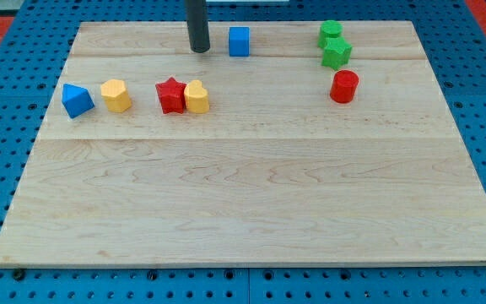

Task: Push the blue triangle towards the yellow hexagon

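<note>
My tip rests on the wooden board near the view's top edge; it is a plain rod with no fingers to open or close, so there is nothing to report as apart, together or clamped. Just to the view's right of my tip stands the blue cube, close but apart from it. The blue triangle lies well away from my tip, down and to the view's left, near the board's left edge; the yellow hexagon sits just beside it on its right, a narrow gap showing between them, so the two are already near neighbours. Below my tip and slightly left is the red star, touching a yellow heart-like block on its right. Far to my tip's right are two green blocks, one partly behind the other, shapes hard to make out, and below them a red cylinder. I judge the push has little distance left to cover; my tip would need to come round to the triangle's far left side, since the hexagon lies to its right, and a path skirting the hexagon would avoid knocking it away.
</note>
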